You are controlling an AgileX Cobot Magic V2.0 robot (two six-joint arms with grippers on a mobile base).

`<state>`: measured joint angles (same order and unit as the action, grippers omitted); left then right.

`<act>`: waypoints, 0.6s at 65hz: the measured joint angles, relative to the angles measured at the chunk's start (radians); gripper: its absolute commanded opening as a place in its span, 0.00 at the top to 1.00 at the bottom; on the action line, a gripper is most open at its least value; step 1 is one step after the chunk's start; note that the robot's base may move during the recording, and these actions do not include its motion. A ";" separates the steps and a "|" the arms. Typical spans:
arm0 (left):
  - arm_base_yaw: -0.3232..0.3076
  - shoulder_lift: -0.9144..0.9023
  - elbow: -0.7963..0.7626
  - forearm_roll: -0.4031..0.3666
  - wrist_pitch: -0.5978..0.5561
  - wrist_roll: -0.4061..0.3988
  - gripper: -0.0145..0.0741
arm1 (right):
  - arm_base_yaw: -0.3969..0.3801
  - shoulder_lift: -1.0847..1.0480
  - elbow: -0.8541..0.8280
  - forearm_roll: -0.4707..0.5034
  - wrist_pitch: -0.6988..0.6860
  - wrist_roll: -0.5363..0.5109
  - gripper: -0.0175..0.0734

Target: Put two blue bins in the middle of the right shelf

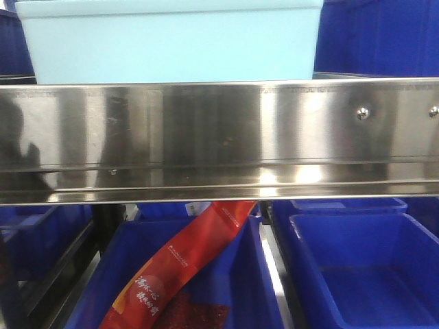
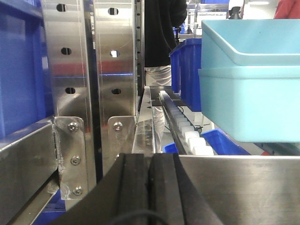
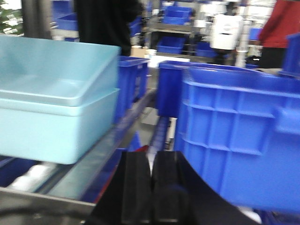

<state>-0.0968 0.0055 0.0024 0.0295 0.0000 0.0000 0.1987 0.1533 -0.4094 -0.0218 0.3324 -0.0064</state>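
Pale-blue plastic showed above the stainless front rail (image 1: 219, 137): the two blue bins (image 1: 171, 41), nested one inside the other, sat on the roller track (image 2: 183, 126) of the right shelf middle, beside a dark blue bin (image 3: 239, 140). Left claw (image 2: 149, 187) and right claw (image 3: 152, 187) were both closed on nothing, clear of the bins. Placement looked done; likely only the arms' retreat was left. A red packet (image 1: 185, 267) lay in a dark bin on the lower level.
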 measured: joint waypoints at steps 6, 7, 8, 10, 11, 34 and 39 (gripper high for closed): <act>0.000 0.000 0.000 0.000 0.000 0.000 0.96 | -0.096 -0.003 0.080 0.064 -0.058 -0.023 0.99; 0.000 0.000 0.000 0.000 0.000 0.000 0.96 | -0.106 -0.005 0.091 0.069 -0.063 -0.026 0.99; 0.000 0.000 0.000 0.000 0.000 0.000 0.96 | -0.116 -0.008 0.101 0.074 -0.067 -0.026 0.99; 0.000 0.000 0.000 0.000 0.000 0.000 0.96 | -0.136 -0.016 0.129 0.082 -0.076 -0.029 0.99; 0.000 0.000 0.000 0.000 0.000 0.000 0.96 | -0.146 -0.020 0.140 0.087 -0.081 -0.029 0.99; 0.000 0.000 0.000 0.000 0.000 0.000 0.96 | -0.182 -0.149 0.377 0.099 -0.163 -0.031 0.99; 0.000 0.000 0.000 0.000 0.000 0.000 0.96 | -0.182 -0.149 0.405 0.099 -0.166 -0.033 0.99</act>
<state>-0.0968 0.0055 0.0024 0.0295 0.0000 0.0000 0.0163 0.0042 -0.0043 0.0768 0.1668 -0.0397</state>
